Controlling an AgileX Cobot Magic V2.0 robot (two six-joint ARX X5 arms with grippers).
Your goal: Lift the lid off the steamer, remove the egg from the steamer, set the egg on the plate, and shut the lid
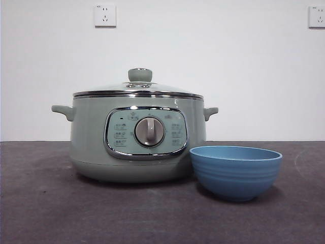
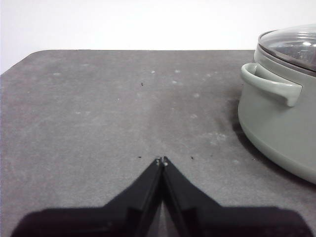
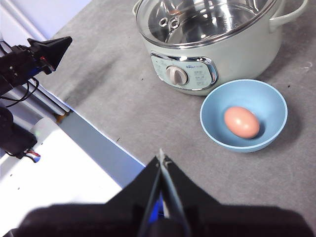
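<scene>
The grey bench (image 1: 45, 203) carries the steamer (image 1: 91, 147), which sits toward its far edge with the control panel and dial facing the near edge. The glass lid (image 1: 139, 87) rests closed on the steamer's rim, its pale green knob upright. The blue plate (image 1: 236, 173), really a ridged bowl, stands just beside the steamer on the near side, and the egg (image 3: 242, 122) lies inside it. The left pincer (image 2: 162, 160) hangs near the bench's left edge, jaws pressed together on nothing. The right pincer (image 3: 162, 158) hovers high above the near edge, jaws likewise pressed together.

White wall (image 1: 213, 66), two sockets (image 1: 105, 15)
</scene>
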